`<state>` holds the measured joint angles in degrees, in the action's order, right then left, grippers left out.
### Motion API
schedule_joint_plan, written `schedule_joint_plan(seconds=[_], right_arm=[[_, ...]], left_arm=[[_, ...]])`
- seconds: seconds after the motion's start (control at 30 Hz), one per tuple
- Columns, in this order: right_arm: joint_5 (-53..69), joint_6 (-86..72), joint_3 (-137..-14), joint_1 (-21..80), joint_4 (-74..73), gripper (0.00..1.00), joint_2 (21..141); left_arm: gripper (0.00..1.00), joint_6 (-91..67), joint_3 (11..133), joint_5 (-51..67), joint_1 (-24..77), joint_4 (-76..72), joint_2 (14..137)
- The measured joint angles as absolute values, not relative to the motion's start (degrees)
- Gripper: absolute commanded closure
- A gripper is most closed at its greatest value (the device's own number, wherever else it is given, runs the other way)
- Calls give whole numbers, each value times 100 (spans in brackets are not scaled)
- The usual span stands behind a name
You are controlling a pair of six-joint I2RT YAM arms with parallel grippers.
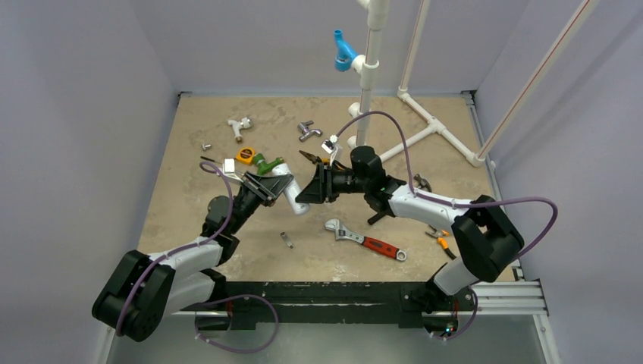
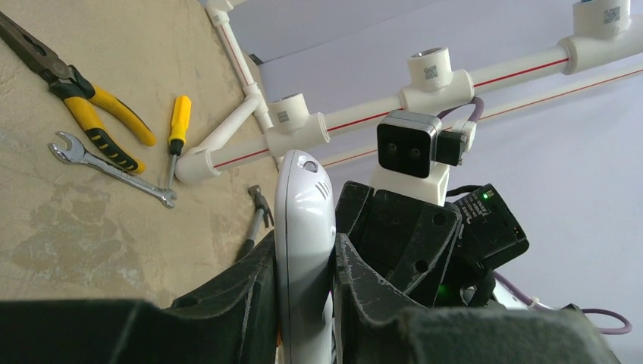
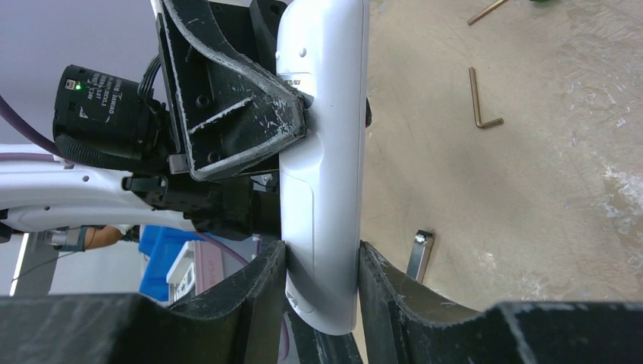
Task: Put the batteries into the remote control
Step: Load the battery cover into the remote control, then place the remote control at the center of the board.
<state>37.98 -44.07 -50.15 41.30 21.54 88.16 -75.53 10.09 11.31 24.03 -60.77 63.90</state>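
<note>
The remote control (image 1: 294,193) is a white handset held above the table between my two arms. In the left wrist view the remote control (image 2: 303,220) stands on edge with my left gripper (image 2: 303,303) shut on its sides. My right gripper (image 3: 322,280) is part open around the other end of the remote control (image 3: 322,136), one finger at each side. From above, the left gripper (image 1: 267,186) and right gripper (image 1: 312,189) face each other across the handset. The batteries are out of view.
A red-handled adjustable wrench (image 1: 368,239) and a small metal piece (image 1: 286,240) lie near the front. Yellow pliers (image 2: 91,114), a screwdriver (image 2: 178,125) and a spanner (image 2: 106,167) lie by the white pipe frame (image 1: 425,129). A hex key (image 3: 481,98) lies on the table.
</note>
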Motion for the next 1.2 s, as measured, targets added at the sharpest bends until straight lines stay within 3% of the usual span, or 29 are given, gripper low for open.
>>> schedule_joint_plan(seconds=[0.23,0.33,0.5,0.63,0.93,1.2], right_arm=[[3798,-4407,-5054,4130,2123,69,8858],[3804,-4410,-5054,4130,2126,63,8862],[3760,-4401,-5057,4136,2134,43,8864],[3708,-4394,-5054,4136,2152,39,8862],[3935,-4799,-5022,4163,2779,45,8952],[4027,-4956,-5013,4163,3092,68,9076]], left_arm=[[100,-7548,1009,1122,2403,-6077,6383],[100,-7548,1009,1120,2403,-6077,6379],[100,-7550,1009,1131,2403,-6069,6375],[100,-7564,1009,1135,2403,-6071,6375],[100,-7588,1011,1186,2403,-6104,6383],[100,-7601,1116,1278,2403,-6366,6488]])
